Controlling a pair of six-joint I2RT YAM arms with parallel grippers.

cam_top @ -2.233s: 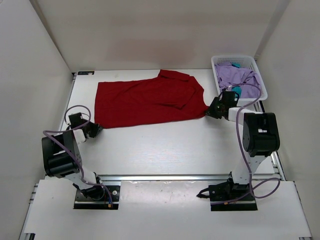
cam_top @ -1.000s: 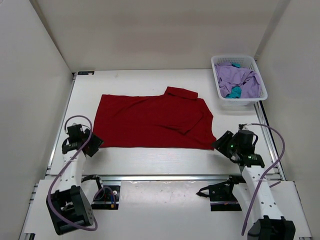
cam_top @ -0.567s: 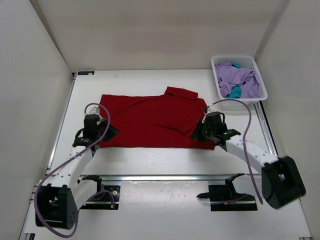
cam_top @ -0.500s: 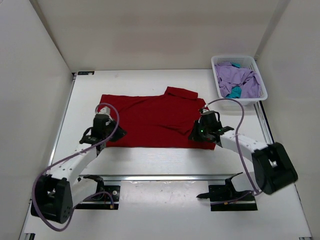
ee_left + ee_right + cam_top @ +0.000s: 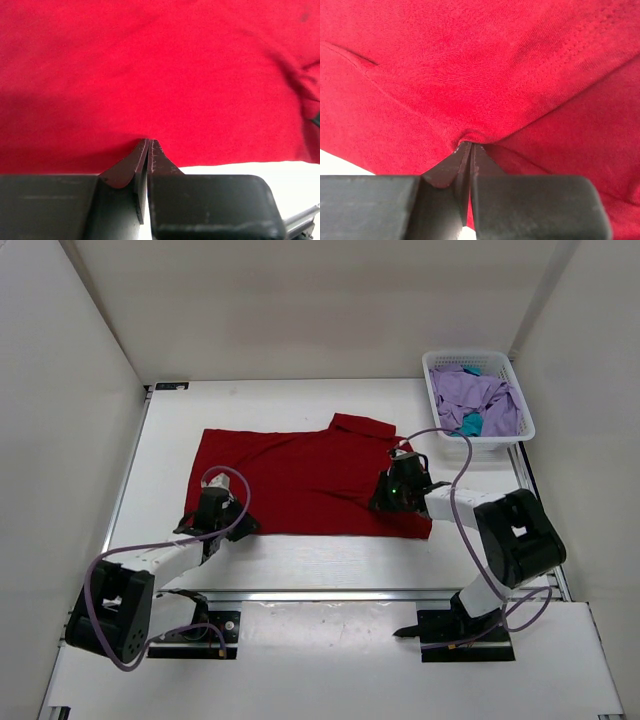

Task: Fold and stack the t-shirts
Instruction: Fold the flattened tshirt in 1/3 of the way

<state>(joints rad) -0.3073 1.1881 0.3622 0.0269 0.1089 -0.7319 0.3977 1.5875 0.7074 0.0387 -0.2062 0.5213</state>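
Pinching now: the red t-shirt (image 5: 300, 480) lies spread flat and is caught at two points along its near side.
Left gripper (image 5: 149, 143): jaws drawn almost together on the shirt's near edge. Cloth stretches ahead of the tips and off to both sides, with bare table (image 5: 330, 550) just behind on the right.
Right gripper (image 5: 470, 146): jaws pressed together on a small pucker of cloth. A stitched band of the shirt runs ahead and to its right.
Just changed: a second ago both arms hung back off the shirt's near corners with jaws apart. They have since come inward onto the cloth and closed.
Meaning: the grasp for the first fold looks still to be made on the right. Opening the right gripper and taking a new hold is the likely next step. Nothing is folded yet.
Waiting: the lavender t-shirt (image 5: 488, 390) and teal t-shirt (image 5: 468, 425) lie heaped in the white mesh basket (image 5: 522, 430), well beyond the right gripper and off to its right.
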